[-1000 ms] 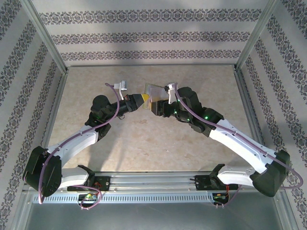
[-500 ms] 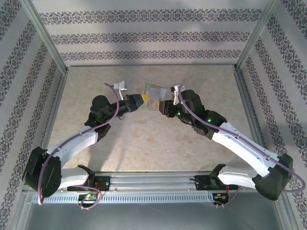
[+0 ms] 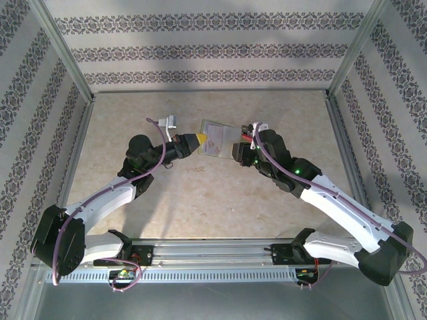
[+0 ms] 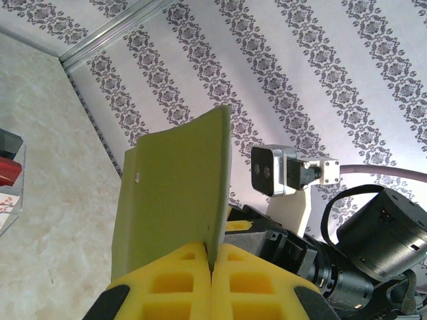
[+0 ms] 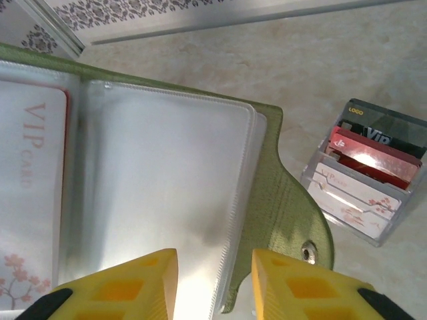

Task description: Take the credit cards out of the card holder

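Note:
The olive-green card holder (image 3: 215, 140) lies spread open between the two arms, its clear pockets facing up. My left gripper (image 3: 202, 139) is shut on one green cover flap (image 4: 177, 193), which stands on edge out of the yellow pads (image 4: 213, 257). My right gripper (image 5: 215, 267) is open, and the right edge of the card holder (image 5: 280, 207) lies in the gap. A white VIP credit card (image 5: 30, 200) sits in the left pocket. The pocket nearest my right fingers looks empty.
A clear plastic stand (image 5: 363, 227) sits on the beige table right of the holder, holding a dark card (image 5: 387, 130), a red card (image 5: 370, 157) and white cards (image 5: 353, 197). Patterned walls and metal frame rails enclose the table.
My right gripper has pulled back to the right along the holder and its jaws have narrowed. The holder now lies spread wider. The left gripper has kept its grip in place.

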`<action>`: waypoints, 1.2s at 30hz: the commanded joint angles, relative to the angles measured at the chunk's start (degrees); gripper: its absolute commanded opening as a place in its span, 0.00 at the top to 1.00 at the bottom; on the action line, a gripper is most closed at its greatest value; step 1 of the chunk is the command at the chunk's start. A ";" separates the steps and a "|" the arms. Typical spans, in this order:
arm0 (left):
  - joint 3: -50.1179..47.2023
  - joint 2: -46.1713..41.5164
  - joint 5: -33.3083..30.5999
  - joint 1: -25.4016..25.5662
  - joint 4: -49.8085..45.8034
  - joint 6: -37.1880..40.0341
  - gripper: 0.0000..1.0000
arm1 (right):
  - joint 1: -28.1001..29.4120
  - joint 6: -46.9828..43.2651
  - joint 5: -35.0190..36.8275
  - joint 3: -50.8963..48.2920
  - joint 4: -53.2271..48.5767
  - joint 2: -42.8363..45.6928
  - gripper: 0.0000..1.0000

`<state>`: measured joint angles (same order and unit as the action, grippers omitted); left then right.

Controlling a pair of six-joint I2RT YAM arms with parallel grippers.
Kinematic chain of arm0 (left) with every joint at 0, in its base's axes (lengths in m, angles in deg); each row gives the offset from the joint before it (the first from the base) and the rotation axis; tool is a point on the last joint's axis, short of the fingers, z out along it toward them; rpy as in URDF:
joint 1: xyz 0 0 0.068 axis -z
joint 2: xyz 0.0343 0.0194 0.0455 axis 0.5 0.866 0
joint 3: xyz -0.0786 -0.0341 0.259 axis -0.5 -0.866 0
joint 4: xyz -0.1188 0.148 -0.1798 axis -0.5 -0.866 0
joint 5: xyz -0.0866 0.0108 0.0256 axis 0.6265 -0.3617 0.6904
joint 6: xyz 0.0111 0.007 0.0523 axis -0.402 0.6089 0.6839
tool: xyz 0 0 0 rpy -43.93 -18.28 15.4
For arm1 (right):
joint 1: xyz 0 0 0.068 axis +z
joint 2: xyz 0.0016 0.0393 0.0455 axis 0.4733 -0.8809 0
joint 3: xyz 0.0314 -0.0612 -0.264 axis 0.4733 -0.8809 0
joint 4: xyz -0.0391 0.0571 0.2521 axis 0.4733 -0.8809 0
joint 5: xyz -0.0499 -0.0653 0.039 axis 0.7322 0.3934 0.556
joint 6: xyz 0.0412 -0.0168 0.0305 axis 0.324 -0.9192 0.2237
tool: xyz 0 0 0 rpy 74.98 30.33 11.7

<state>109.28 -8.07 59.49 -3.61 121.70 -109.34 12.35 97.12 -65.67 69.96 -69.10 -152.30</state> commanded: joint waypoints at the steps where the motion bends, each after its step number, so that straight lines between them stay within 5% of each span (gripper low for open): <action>1: -0.65 0.06 1.00 -0.37 3.12 0.31 1.00 | -0.60 0.46 2.51 0.60 -3.21 2.07 0.64; 17: -3.14 3.78 1.91 -0.28 6.53 -0.58 1.00 | 2.21 0.42 -5.45 4.62 -0.16 2.50 0.56; 36: -10.85 32.82 0.28 4.47 38.10 -12.84 1.00 | -1.63 7.18 -6.92 -3.87 -2.71 -4.11 0.59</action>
<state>99.25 22.85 60.43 -0.24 148.17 -119.55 11.39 102.04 -70.99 67.67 -72.01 -155.42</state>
